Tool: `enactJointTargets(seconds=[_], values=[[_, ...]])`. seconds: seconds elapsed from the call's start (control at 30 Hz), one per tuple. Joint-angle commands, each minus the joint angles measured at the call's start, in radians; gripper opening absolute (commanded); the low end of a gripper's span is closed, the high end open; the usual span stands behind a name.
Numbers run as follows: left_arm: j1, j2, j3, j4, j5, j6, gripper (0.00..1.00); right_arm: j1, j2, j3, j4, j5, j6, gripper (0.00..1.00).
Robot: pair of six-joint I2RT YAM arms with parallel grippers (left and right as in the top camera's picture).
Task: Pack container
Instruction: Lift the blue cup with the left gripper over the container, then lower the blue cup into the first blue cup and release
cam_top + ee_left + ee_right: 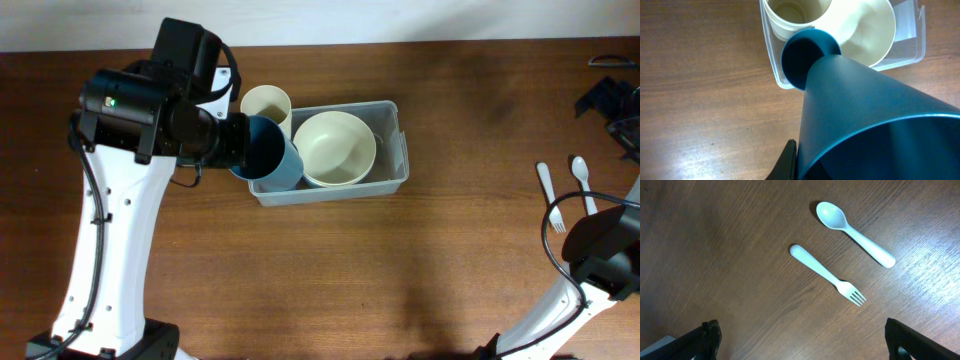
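The container [398,128] is a clear rectangular bin at the table's middle. A cream bowl [334,148] lies inside it, and a cream cup [266,104] stands upright at its back left corner. My left gripper [228,141] is shut on a blue cup [270,158], held tilted over the bin's left end. In the left wrist view the blue cup [865,115] fills the lower right of the frame, its base toward the cream cup [797,12], the bowl [867,30] and the bin [916,47]. My right gripper [812,345] is open and empty above the table.
A white fork [827,275] and a white spoon [852,232] lie on the wood in front of my right gripper; they also show overhead as fork [550,197] and spoon [582,180]. Black gear [612,100] sits at the right edge.
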Motion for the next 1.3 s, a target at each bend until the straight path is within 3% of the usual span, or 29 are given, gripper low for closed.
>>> enactJointTargets(seconds=[0.0, 0.83, 0.87, 0.97, 1.0, 1.27], values=[[-0.006, -0.023, 0.000, 0.019, -0.012, -0.010, 0.02, 0.002, 0.000, -0.006, 0.002, 0.005, 0.008, 0.99], [-0.002, 0.093, -0.002, 0.069, -0.098, -0.017, 0.02, 0.002, 0.000, -0.006, 0.002, 0.005, 0.008, 0.99], [-0.001, 0.093, -0.002, 0.068, -0.098, -0.017, 0.07, 0.002, 0.000, -0.006, 0.002, 0.005, 0.008, 0.99], [0.005, 0.093, -0.002, 0.064, -0.104, -0.016, 0.44, 0.002, 0.000, -0.006, 0.002, 0.005, 0.008, 0.99], [0.008, 0.093, -0.002, 0.062, -0.109, -0.017, 0.48, 0.002, 0.000, -0.006, 0.002, 0.005, 0.008, 0.99], [0.042, 0.093, -0.002, 0.051, -0.119, -0.018, 0.52, 0.002, 0.000, -0.006, 0.002, 0.005, 0.008, 0.99]])
